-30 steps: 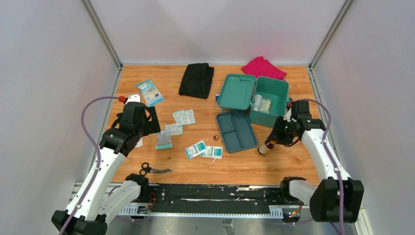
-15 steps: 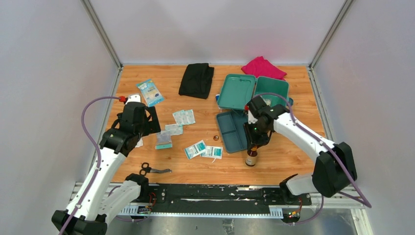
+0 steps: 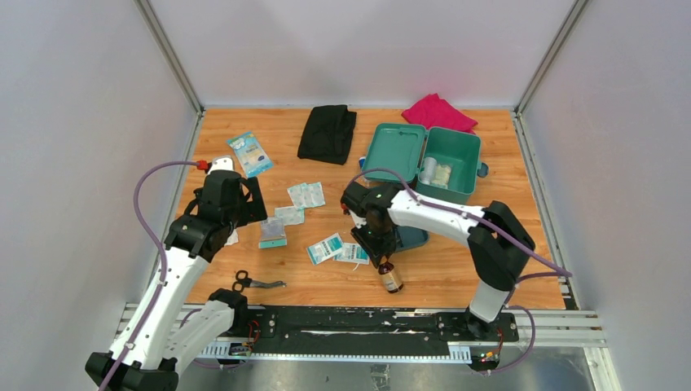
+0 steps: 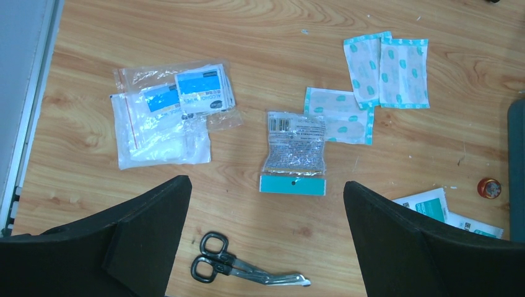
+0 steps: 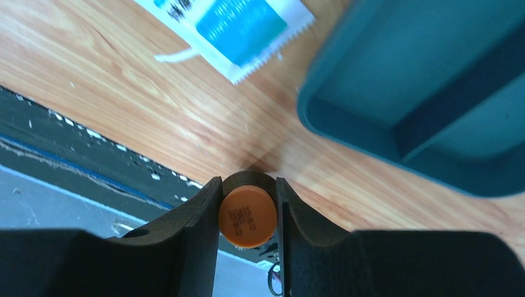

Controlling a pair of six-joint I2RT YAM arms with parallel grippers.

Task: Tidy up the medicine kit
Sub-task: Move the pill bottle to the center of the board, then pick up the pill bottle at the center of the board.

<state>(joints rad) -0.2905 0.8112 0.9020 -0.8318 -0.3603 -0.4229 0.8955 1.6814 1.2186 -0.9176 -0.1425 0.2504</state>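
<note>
Teal plastic, the kit stands open on the bench, well beyond the right claw and off to its right, lid up on the left side and a white roll inside. Its tray lies apart from the box, flat on the wood just past this claw and to its right; the divider between two of its three compartments shows in the wrist view. The right arm hides most of the tray from above.

The right claw is closed on a brown bottle, one finger on each side of the orange cap. The bottle is tilted, its base near the bench's front edge. Two teal-and-white sachets lie just to this claw's left.

The left claw hangs spread wide above the bench and holds nothing. Right below its gap is a clear packet with a teal strip. Beyond that and to the right lie plasters, beyond and to the left zip bags. Scissors lie on the near side, between the fingers. A small red cap sits far right.

A black cloth and a pink cloth lie at the far edge.
</note>
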